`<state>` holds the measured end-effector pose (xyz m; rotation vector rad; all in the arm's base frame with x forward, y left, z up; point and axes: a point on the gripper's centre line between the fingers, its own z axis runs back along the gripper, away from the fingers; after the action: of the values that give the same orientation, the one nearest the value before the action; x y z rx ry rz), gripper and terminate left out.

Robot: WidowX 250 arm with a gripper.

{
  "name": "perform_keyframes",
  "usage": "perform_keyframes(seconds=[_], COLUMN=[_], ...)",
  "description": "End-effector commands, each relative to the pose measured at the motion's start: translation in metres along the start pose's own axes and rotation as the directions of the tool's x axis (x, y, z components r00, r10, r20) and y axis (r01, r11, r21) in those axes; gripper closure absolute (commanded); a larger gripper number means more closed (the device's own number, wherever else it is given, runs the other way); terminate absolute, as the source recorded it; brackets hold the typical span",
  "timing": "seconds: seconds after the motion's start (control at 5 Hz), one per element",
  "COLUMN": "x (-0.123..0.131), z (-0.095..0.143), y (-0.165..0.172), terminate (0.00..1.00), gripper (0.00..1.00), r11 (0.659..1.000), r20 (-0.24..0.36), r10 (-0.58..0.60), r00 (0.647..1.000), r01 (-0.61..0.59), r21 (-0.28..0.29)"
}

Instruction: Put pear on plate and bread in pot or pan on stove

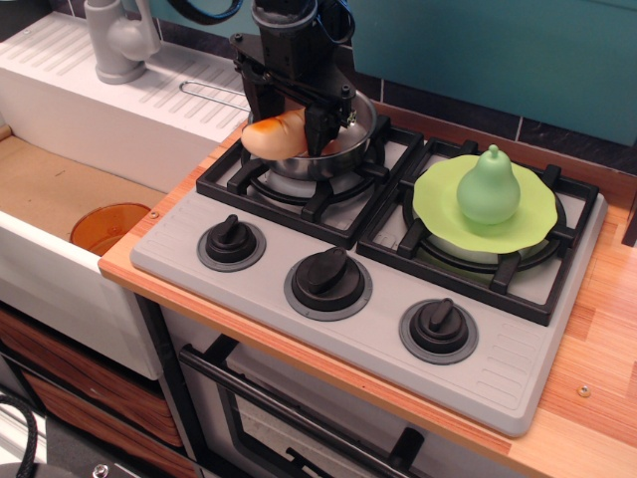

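The pale-green pear [489,186] stands upright on the lime-green plate [532,224], which lies on the stove's right burner. The steel pot [343,149] sits on the left burner of the grey stove [398,329], its wire handle [214,93] pointing left over the drainboard. My gripper [299,124] is down at the pot, shut on the yellow-orange bread [274,136]. The bread lies nearly level across the pot's left rim, one end sticking out past it. The pot's inside is mostly hidden by the gripper.
Three black knobs [328,274] line the stove front. A white sink unit with a grey faucet [117,40] is at the left. An orange bowl [109,227] sits in the lower basin. A wooden counter [607,339] lies to the right.
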<state>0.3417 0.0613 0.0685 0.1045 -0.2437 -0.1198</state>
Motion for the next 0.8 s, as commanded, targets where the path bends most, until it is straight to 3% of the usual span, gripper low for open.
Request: perform_keyframes(seconds=[0.0,0.6], x=[0.016,0.024], z=[0.031,0.074], y=[-0.007,-0.031], terminate=[0.00,0.00], gripper=[0.00,0.00], r11=[1.000,1.000], r20=[0.034,-0.016], r10=[0.002,0.006], r00=[0.999,1.000], r01=[-0.002,-0.005], r21=[0.016,0.024])
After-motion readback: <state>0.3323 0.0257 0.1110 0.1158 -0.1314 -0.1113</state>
